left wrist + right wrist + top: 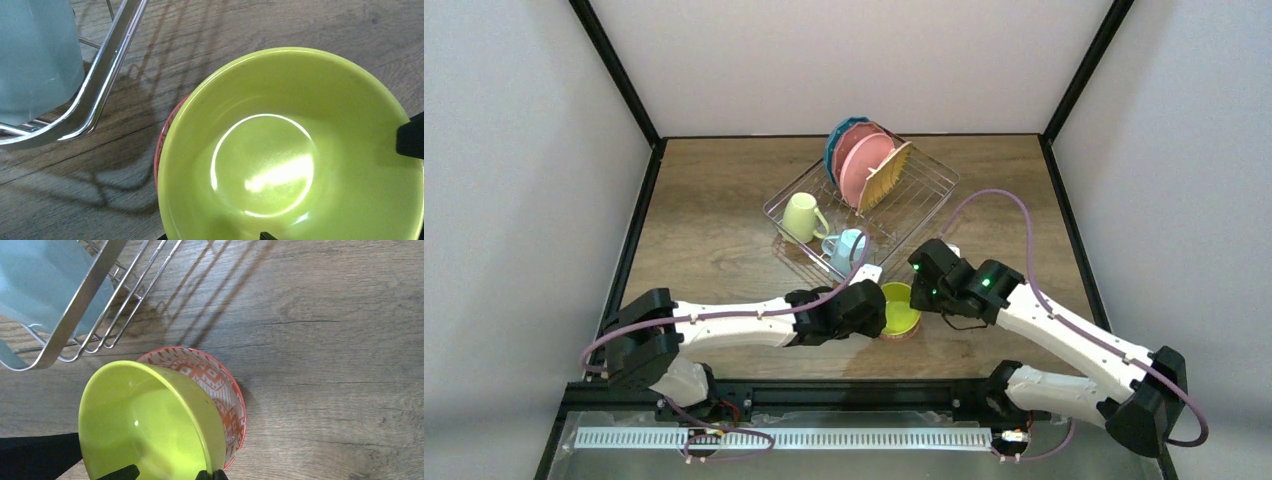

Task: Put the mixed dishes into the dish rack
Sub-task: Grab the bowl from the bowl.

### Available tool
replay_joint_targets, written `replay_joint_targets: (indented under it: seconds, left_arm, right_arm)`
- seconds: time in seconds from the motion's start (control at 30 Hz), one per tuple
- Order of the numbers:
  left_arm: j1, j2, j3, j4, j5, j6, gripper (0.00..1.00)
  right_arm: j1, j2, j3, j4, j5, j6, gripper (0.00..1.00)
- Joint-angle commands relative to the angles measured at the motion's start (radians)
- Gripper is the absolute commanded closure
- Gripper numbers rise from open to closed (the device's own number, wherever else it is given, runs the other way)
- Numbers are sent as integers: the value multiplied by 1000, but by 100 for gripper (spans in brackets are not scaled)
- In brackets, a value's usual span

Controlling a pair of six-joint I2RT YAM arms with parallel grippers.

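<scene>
R tool [917,293] pinches lime bowl [900,308] rim; bowl tilted in red-patterned bowl [220,385] on desk [724,230]. L tool [874,300] spread over it, beside dish rack [929,185].

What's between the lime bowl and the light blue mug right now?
The dish rack's corner rim and a strip of bare table, seen best from the left wrist; the light blue mug stands inside the rack, the lime bowl outside.
</scene>
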Motion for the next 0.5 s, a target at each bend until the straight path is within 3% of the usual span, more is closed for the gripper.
replay_joint_targets:
  seconds: [0.0, 0.13, 0.2, 0.37, 0.47]
  left_arm:
    - [-6, 11, 18, 16, -17, -15, 0]
    - [-6, 8, 18, 15, -31, -29, 1]
    - [-6, 0, 17, 20, -36, -32, 8]
    - [-6, -17, 12, 36, -36, -38, 59]
    - [-6, -23, 15, 35, -41, -46, 75]
  right_arm:
    - [7, -37, 37, -11, -10, 24, 99]
    - [7, -50, 35, -11, -28, 28, 99]
    - [7, -55, 30, -10, -31, 27, 99]
    - [6, -62, 29, -4, -41, 24, 99]
    - [6, -57, 31, 1, -43, 17, 99]
